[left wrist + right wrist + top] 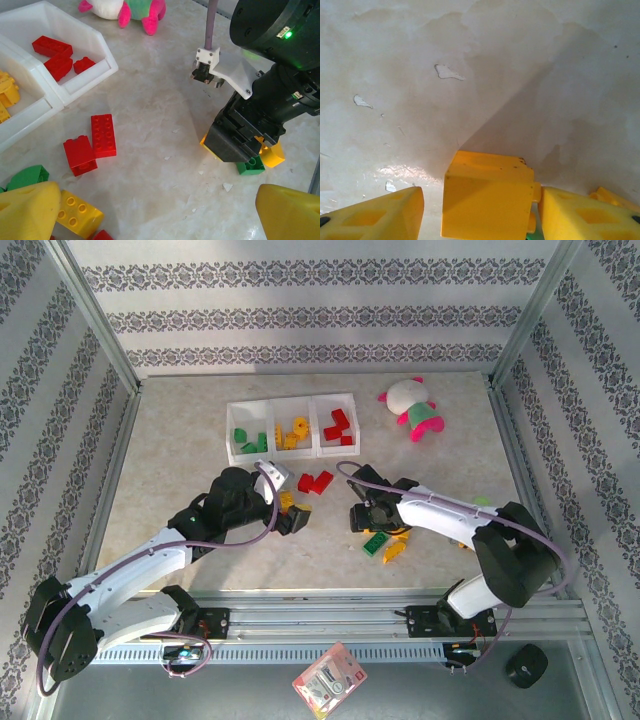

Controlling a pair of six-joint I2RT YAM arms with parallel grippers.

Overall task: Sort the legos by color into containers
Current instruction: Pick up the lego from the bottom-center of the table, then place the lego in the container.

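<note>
You're partway: your tray (290, 398) at 12 o'clock holds sorted bricks (340, 427), while several loose bricks (316, 482) lie at its 6 o'clock. Your right gripper (480, 220) straddles a yellow brick (487, 192), jaws apart, not clamped. Your left gripper (160, 215) gapes wide, empty.

Patterned striped walls (300, 300), marbled beige tabletop (175, 445)

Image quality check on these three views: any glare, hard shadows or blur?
Top external: bright, slightly washed-out table, soft shadows. Left wrist: own yellow fingers blurred at the bottom corners. Right wrist: broad diagonal shadow above the yellow brick, glare patch lower left.
</note>
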